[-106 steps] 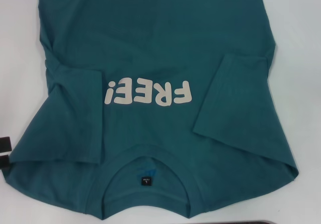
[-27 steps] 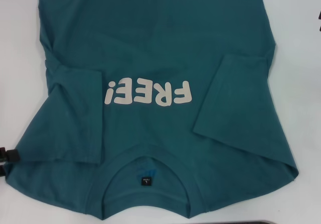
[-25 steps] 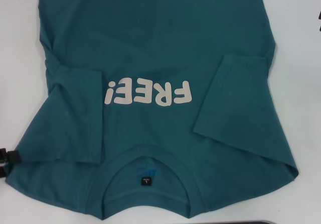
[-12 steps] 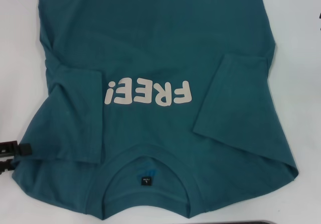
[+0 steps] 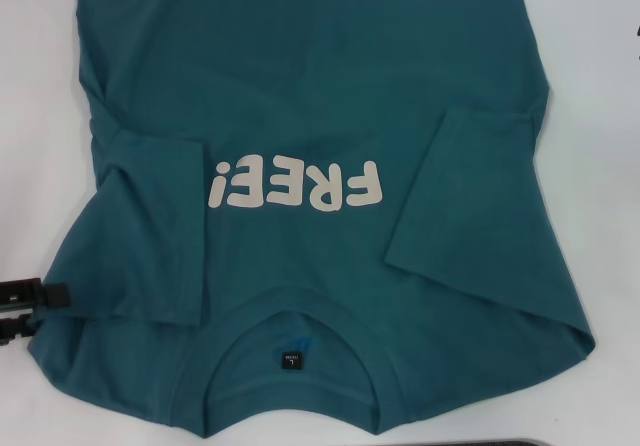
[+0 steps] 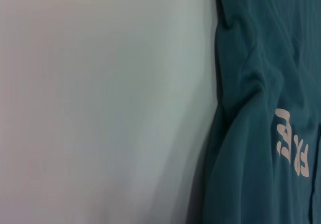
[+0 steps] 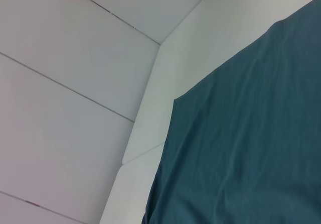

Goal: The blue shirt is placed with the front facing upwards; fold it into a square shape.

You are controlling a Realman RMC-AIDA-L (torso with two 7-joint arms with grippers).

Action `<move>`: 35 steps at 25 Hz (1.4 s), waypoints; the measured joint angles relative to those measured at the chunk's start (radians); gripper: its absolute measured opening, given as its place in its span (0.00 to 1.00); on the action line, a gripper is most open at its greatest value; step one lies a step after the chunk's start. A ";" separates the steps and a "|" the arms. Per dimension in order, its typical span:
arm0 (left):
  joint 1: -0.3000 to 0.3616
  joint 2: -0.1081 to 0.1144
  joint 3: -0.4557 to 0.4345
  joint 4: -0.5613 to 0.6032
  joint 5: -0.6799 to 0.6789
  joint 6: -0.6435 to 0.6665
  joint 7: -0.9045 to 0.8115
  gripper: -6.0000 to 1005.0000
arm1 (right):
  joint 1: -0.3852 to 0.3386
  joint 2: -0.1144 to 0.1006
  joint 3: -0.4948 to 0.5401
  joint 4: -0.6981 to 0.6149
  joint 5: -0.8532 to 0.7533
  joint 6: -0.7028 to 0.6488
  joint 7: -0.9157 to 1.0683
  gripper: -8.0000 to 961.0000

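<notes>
The blue shirt (image 5: pixel 310 96) lies flat on the white table (image 5: pixel 600 166), front up, collar and dark neck label (image 5: pixel 289 359) nearest me. Its pale "FREE!" letters (image 5: pixel 296 185) read upside down. Both short sleeves are folded inward onto the chest. My left gripper (image 5: pixel 47 309) is at the shirt's near-left shoulder edge. It is open, with one black finger (image 5: pixel 35 293) over the cloth edge and the other lower. The left wrist view shows the shirt (image 6: pixel 266 108) beside bare table. The right wrist view shows a hem corner of the shirt (image 7: pixel 251 148). My right gripper is out of view.
A dark sliver (image 5: pixel 637 30) touches the right frame edge. A dark curved edge (image 5: pixel 520 442) lies along the bottom of the head view. White wall panels (image 7: pixel 65 83) rise behind the table's far edge.
My left gripper has slid right from the frame edge onto the shirt's shoulder edge. The dark shape at the right edge has stayed almost out of frame. The shirt's near-left shoulder edge has shifted slightly inward; the rest has not moved.
</notes>
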 joint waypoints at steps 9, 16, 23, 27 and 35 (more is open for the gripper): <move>-0.006 -0.002 0.003 -0.001 0.000 0.004 -0.004 0.73 | 0.000 0.001 0.000 0.000 0.001 0.001 0.001 0.68; -0.007 -0.042 0.034 -0.102 0.005 0.009 -0.015 0.69 | 0.000 0.002 0.014 0.001 0.001 0.001 0.001 0.68; -0.010 -0.049 0.052 -0.135 0.013 0.028 -0.023 0.57 | -0.001 0.002 0.031 0.002 0.000 0.001 0.001 0.68; -0.010 -0.045 0.047 -0.131 0.013 0.032 -0.026 0.34 | -0.001 0.002 0.032 0.002 0.000 0.001 0.001 0.68; -0.010 -0.043 0.052 -0.123 0.010 0.053 -0.025 0.09 | 0.000 0.001 0.033 0.002 0.000 0.003 0.001 0.68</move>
